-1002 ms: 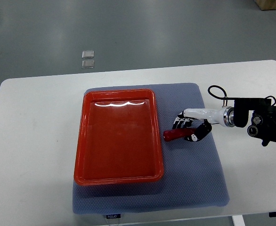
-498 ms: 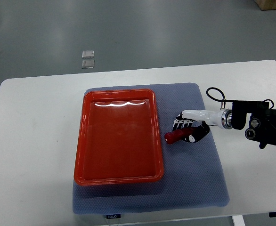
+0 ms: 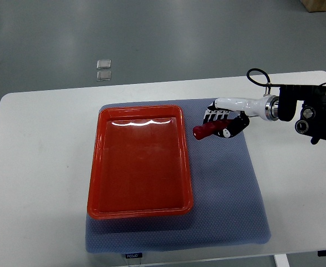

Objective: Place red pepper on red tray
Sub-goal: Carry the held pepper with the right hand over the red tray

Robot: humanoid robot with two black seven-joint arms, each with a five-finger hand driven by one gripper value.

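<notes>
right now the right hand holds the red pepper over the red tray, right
Not quite. In the top view the right hand does hold the red pepper, but over the blue mat, just right of the red tray, not over it.

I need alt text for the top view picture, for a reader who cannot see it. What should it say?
The right robot hand, white and black, holds a small red pepper just right of an empty rectangular red plastic tray. The tray lies on a blue-grey fabric mat covering the middle of a white table.
</notes>
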